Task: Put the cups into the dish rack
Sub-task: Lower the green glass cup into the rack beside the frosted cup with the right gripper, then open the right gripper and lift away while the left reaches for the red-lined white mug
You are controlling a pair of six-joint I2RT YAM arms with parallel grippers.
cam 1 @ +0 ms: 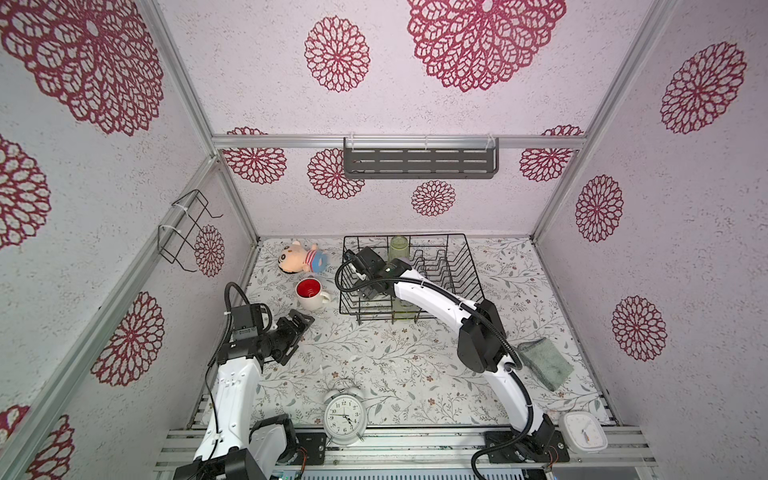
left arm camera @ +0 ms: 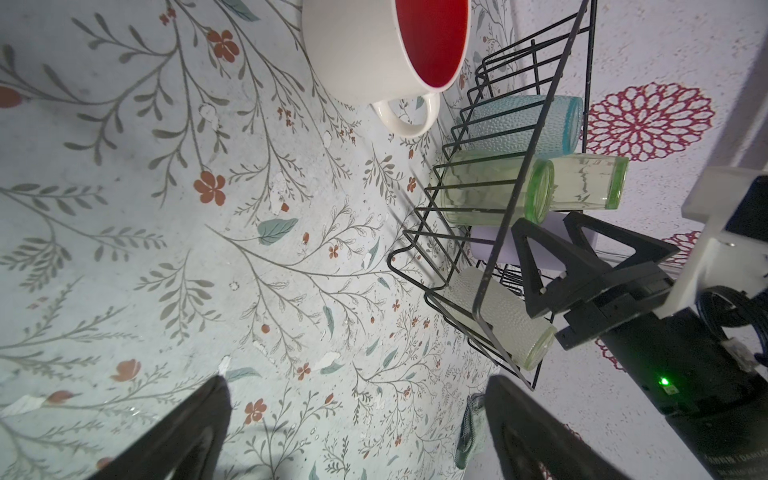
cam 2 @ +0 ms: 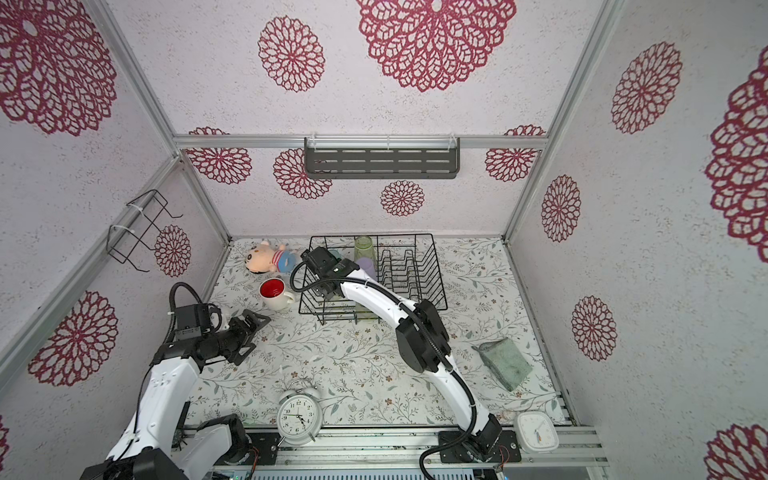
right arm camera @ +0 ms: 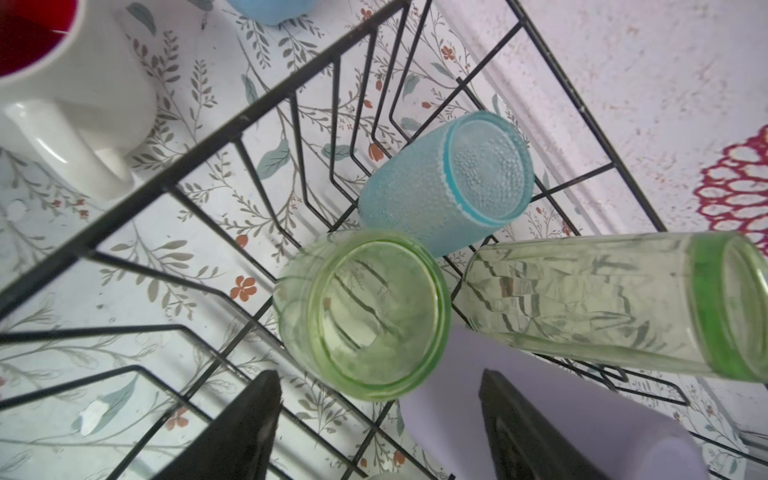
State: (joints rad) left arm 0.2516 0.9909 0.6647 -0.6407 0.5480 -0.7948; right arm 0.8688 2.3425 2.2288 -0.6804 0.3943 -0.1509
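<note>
Overhead stereo pair; both wrist cameras near the dish rack [right arm camera: 249, 121]

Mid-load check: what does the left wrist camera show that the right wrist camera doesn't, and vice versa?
Only left wrist: the right gripper, a dimpled yellow-green tumbler in the dish rack, the green cloth. Only right wrist: a blue object at the edge, beyond the rack. Both: white mug outside the rack, light-blue cup, green tumbler, second green tumbler, lilac tumbler.

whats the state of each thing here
mug: upright on table, outside rack
dish rack: holds five cups
blue cup: in rack, base up
lilac cup: standing in rack
short green cup: standing in rack
tall green cup: standing in rack
pale green cup: standing in rack
left gripper: open, empty
right gripper: open above rack
</note>
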